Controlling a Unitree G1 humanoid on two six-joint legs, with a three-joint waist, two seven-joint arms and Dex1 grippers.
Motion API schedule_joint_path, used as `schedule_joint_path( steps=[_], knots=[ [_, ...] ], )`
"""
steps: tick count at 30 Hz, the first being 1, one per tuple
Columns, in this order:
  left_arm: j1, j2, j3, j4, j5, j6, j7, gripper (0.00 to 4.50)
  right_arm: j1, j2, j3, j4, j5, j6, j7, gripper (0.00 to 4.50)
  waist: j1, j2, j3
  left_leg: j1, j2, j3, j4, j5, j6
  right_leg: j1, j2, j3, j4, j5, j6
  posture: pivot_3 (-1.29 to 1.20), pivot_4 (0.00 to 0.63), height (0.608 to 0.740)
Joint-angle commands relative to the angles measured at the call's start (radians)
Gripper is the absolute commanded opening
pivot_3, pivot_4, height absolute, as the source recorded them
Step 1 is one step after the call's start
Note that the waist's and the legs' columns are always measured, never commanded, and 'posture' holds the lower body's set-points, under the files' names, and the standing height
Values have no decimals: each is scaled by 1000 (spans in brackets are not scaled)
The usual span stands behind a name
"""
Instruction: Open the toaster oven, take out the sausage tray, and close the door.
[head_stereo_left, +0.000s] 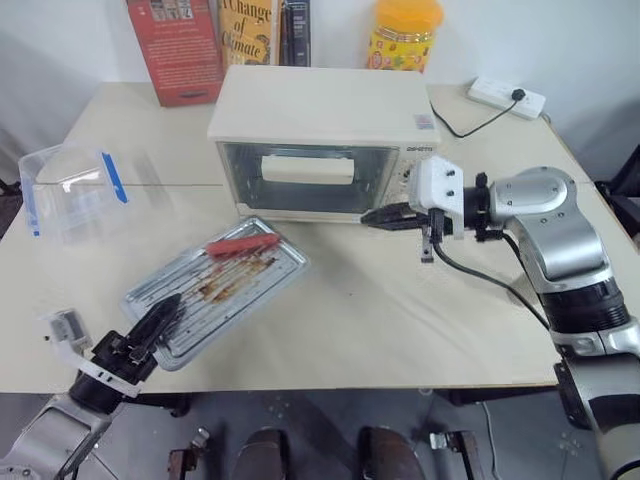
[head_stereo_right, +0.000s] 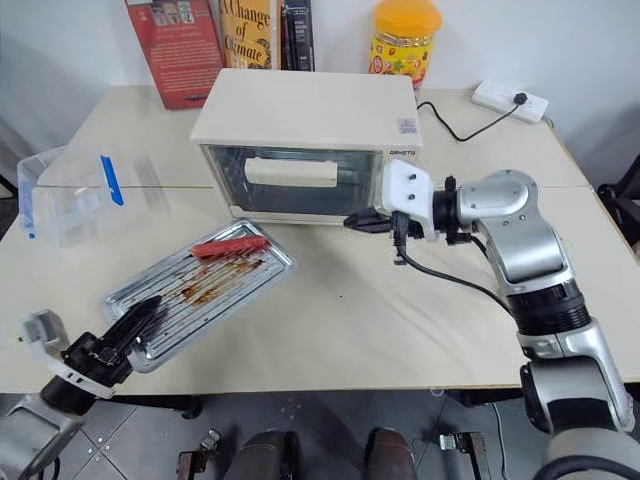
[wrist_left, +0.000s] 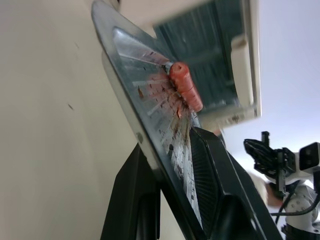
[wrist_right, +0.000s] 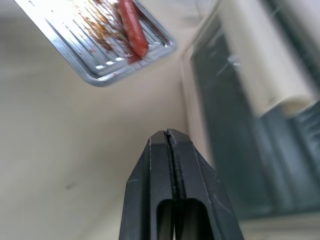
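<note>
Sausage tray (head_stereo_left: 215, 282) sat out on the bench (head_stereo_left: 400, 320), just in front of the toaster oven (head_stereo_left: 325, 140) and off toward the robot's left, sausage (head_stereo_left: 243, 244) lying at its far end. Door (head_stereo_left: 305, 178) looked shut, white bar handle (head_stereo_left: 308, 170) up against the glass.

Left claw (head_stereo_left: 158, 320) was pinching the tray's near rim, one finger over the lip and one under, per the left wrist view. Right claw (head_stereo_left: 390, 215) hung just off the oven's lower front right corner, fingers pressed together on nothing, pointing toward the door.

Handling call: tray reads as thin stamped metal, light and stiff, but greasy, so a rim pinch could slide. Sausage is loose and round; any tilt probably rolls it. Best hold is a short edge, gripped deep over the rolled lip and kept level. Door is glass, so push on the bar handle, not the pane.
</note>
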Motion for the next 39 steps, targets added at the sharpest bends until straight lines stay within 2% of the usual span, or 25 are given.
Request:
schedule_joint_path(
  steps=[1,4,10,14,21,28,35,37,39],
  knots=[
    [-49,35,-32,28,15,45,-49,580,33,-44,-67,-99,76,68,21,1274,3,0,0,0,0,1,0,0,0,0,0,0,0,0,0,0,150,740],
    [-112,61,-69,77,37,85,-80,580,76,-64,-101,-118,103,91,18,2255,4,0,0,0,0,2,0,0,0,-1,0,1,0,0,0,0,150,740],
    [-286,78,-160,194,108,165,-139,580,216,-125,-193,-189,202,154,42,4490,20,0,0,0,-1,1,0,0,0,0,0,1,0,0,0,0,150,740],
    [-401,82,-213,280,184,213,-183,580,303,-150,-222,-189,187,145,11,4500,25,0,0,0,0,2,0,0,0,-1,0,1,0,0,0,0,150,740],
    [-634,98,-335,452,404,300,-341,580,394,-143,-279,-208,208,170,-63,4500,33,0,0,0,-1,3,1,0,0,-1,0,1,1,0,0,0,150,740],
    [-842,42,-452,667,644,310,-511,580,429,-153,-302,-218,207,165,-95,4500,36,0,0,0,-1,3,1,0,0,-1,0,1,1,0,1,0,150,740],
    [-967,2,-512,841,827,318,-652,580,452,-172,-326,-231,207,170,-112,4500,36,0,0,0,-1,3,1,1,0,-1,0,0,1,0,1,0,150,740],
    [-982,5,-523,865,869,324,-681,1293,456,-177,-326,-231,204,170,-114,4500,36,0,0,0,-1,3,1,1,0,-1,0,0,1,0,1,0,150,740],
    [-993,5,-519,883,897,332,-706,1778,459,-179,-325,-231,203,170,-116,4500,35,0,0,0,-1,3,1,1,0,-1,0,0,1,0,1,0,150,740]
  ],
)
